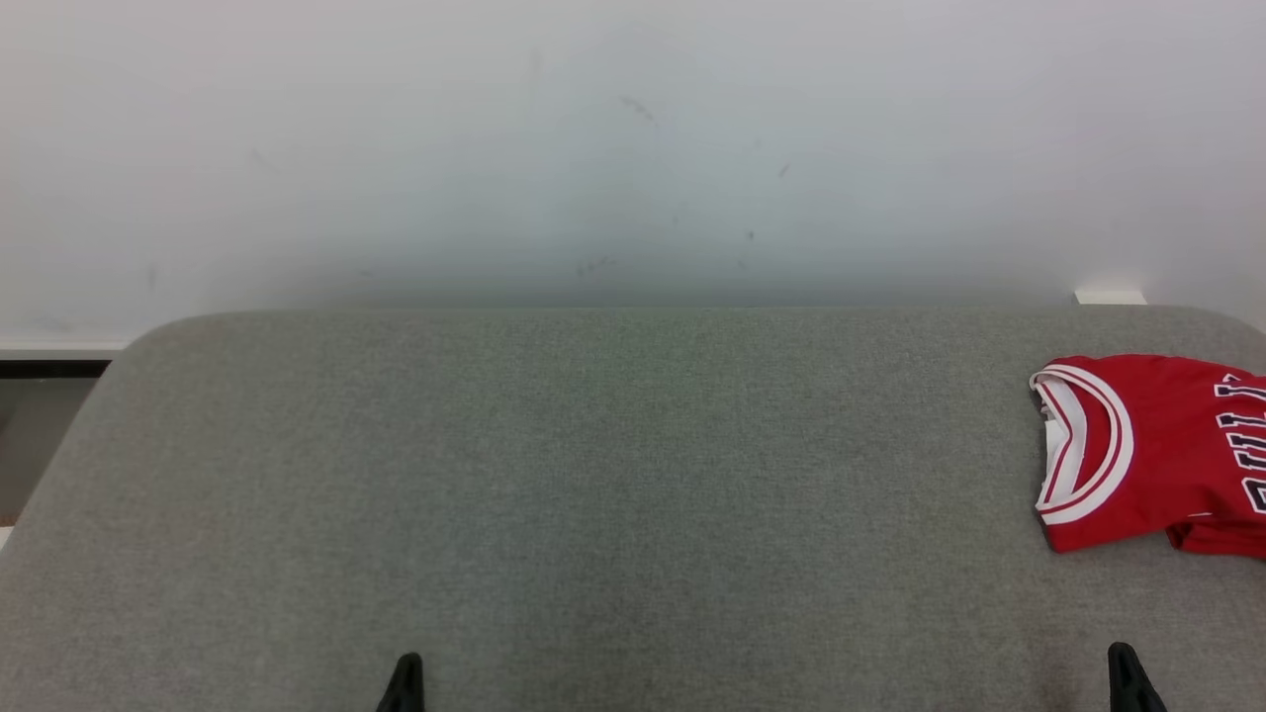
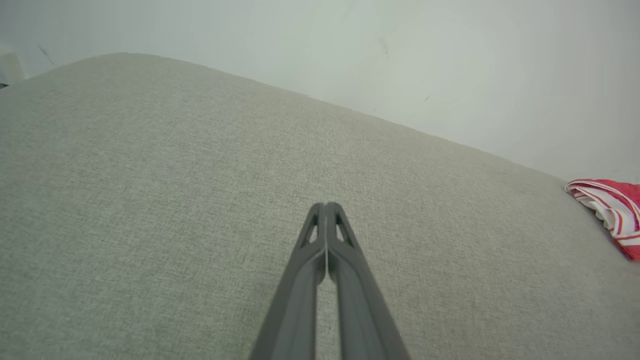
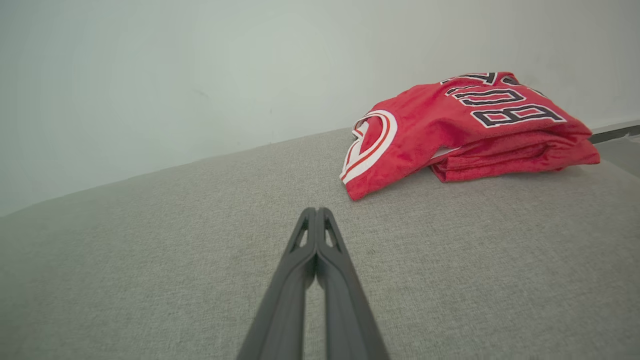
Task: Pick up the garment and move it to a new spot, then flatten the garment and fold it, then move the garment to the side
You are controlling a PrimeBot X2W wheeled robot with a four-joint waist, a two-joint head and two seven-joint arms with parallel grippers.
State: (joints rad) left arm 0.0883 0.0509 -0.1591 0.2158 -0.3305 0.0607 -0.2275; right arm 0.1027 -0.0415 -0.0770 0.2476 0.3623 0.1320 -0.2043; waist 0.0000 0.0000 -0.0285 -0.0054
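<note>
Nearest, the left gripper (image 2: 326, 206) and the right gripper (image 3: 316, 211) each have their fingers pressed together, holding nothing, over the grey fabric surface (image 1: 593, 475). Farther off, the folded red basketball jersey (image 3: 450, 135) lies on the surface's right side, near the white wall (image 1: 593, 148).

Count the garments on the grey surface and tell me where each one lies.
1. The folded red jersey lies at the far right of the grey surface, ahead of the right end effector. More could lie hidden beyond it.
</note>
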